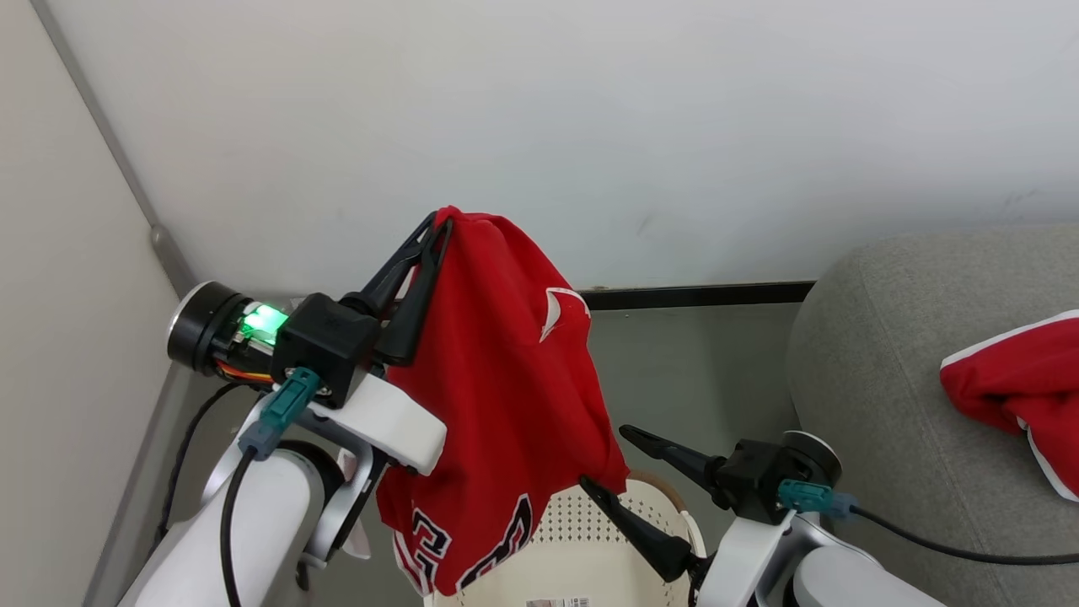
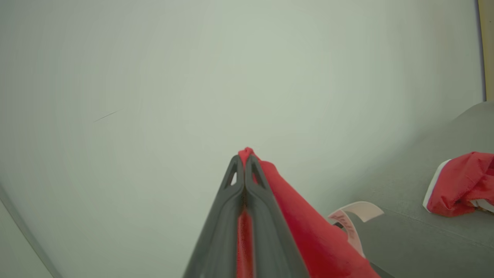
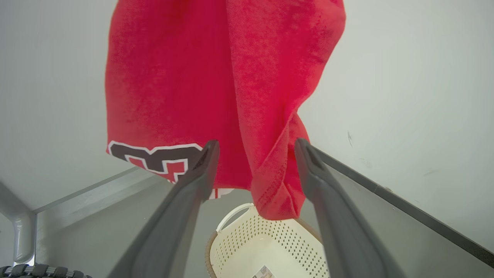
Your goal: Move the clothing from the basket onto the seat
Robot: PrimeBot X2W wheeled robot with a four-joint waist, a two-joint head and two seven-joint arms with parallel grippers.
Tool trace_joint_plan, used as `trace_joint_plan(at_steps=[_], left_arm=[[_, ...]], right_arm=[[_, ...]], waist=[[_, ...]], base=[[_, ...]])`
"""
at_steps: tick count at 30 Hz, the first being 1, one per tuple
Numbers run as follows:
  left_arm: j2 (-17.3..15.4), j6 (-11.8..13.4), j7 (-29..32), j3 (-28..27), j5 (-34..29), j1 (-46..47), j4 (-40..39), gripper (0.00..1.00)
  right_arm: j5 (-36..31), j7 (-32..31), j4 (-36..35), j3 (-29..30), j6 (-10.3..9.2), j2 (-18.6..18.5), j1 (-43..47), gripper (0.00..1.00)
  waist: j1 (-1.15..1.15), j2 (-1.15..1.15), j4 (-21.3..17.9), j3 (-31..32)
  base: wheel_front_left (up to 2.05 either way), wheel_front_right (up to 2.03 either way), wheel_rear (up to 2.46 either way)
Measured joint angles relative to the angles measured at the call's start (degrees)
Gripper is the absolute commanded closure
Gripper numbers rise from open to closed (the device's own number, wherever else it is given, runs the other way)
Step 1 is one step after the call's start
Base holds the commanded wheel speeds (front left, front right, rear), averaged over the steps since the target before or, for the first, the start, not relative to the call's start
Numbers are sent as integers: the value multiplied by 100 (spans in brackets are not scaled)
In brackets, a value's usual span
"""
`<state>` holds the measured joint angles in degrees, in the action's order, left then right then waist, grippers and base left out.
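Observation:
My left gripper (image 1: 438, 226) is raised and shut on the top of the red jersey (image 1: 497, 379), which hangs down with its dark white-outlined lettering at the hem; the pinched fabric also shows in the left wrist view at my left gripper (image 2: 244, 158). The cream perforated basket (image 1: 582, 539) stands below it, its label sticker visible on the bottom (image 3: 262, 272). My right gripper (image 1: 603, 459) is open beside the jersey's lower corner (image 3: 276, 193), which hangs between its fingers untouched. The other red garment with white trim (image 1: 1020, 388) lies on the grey sofa seat (image 1: 885, 371).
A pale wall rises right behind the basket, with a dark baseboard (image 1: 700, 295) along the floor. A corner post (image 1: 160, 244) stands at the left. The sofa's rounded edge (image 1: 809, 354) is behind my right arm.

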<state>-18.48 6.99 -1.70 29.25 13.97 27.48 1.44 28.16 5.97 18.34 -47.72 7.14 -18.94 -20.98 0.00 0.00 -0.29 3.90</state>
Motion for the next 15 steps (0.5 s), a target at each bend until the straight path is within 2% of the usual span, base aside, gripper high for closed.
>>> trace_joint_plan(at_steps=[8, 15], left_arm=[[133, -53, 149, 205, -11, 111, -136, 100], [256, -104, 264, 349, -20, 221, -212, 100]], right_arm=[[163, 1, 255, -223, 0, -34, -242, 0], [236, 67, 538, -198, 0, -145, -407, 0]], waist=[[0, 0, 123, -29], [0, 0, 277, -64]], base=[[0, 0, 0], [0, 0, 0]])
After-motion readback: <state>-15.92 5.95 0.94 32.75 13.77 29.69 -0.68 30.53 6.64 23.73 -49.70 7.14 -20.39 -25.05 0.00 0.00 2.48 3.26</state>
